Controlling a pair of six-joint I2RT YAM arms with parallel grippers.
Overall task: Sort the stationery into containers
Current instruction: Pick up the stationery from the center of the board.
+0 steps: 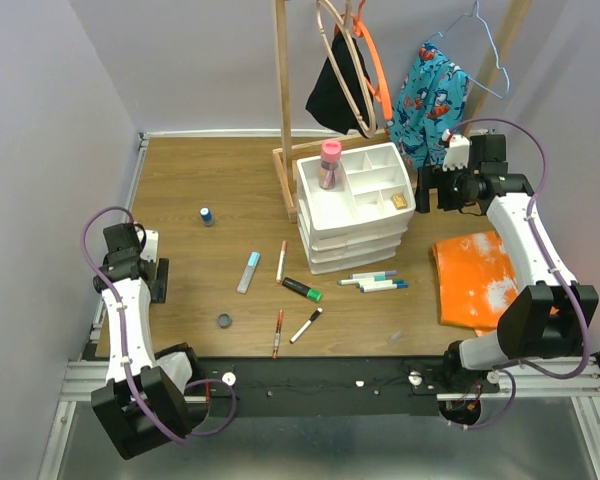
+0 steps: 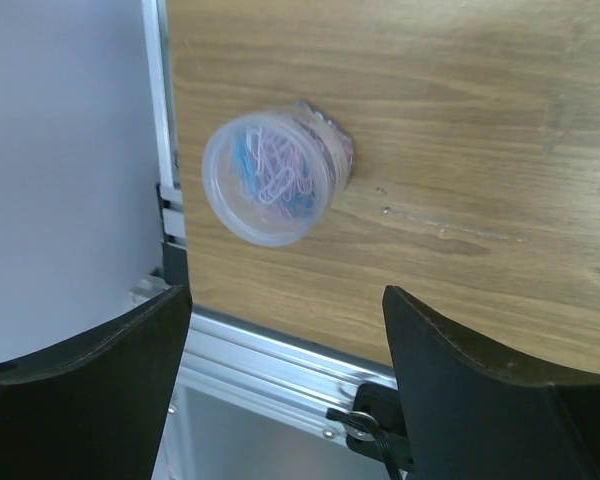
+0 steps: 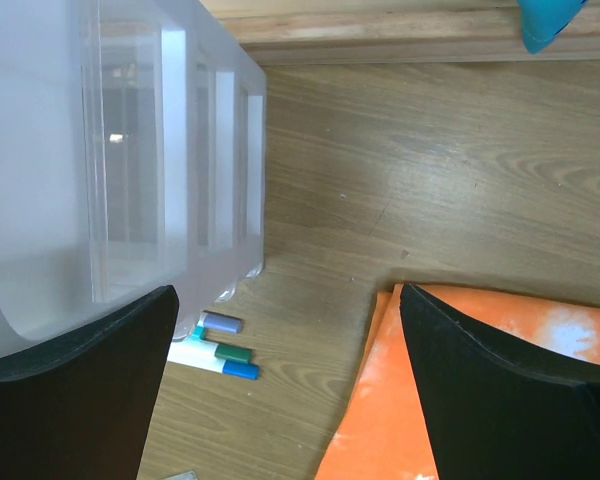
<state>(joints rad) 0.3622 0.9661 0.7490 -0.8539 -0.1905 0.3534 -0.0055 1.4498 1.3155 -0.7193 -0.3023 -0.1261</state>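
Note:
The containers are a white drawer organiser (image 1: pixel 355 225) with a divided tray on top; a pink-capped bottle (image 1: pixel 330 163) stands in its back left compartment. Loose stationery lies on the table: a small blue-capped bottle (image 1: pixel 207 215), a light-blue bar (image 1: pixel 248 271), a white pen (image 1: pixel 281 261), a green-capped black marker (image 1: pixel 302 289), a red pen (image 1: pixel 278 332) and capped pens (image 3: pixel 215 356) by the organiser's foot. My left gripper (image 2: pixel 287 300) hangs open at the table's left edge, just short of a clear tub of paper clips (image 2: pixel 275 180). My right gripper (image 3: pixel 288 295) is open beside the organiser's right wall (image 3: pixel 130 150).
An orange cloth (image 1: pixel 475 278) lies at the right, under my right arm. A wooden hanger rack (image 1: pixel 285 90) with hangers and clothes stands behind the organiser. A small dark round lid (image 1: pixel 224 320) and a black-and-white marker (image 1: pixel 306 325) lie near the front edge.

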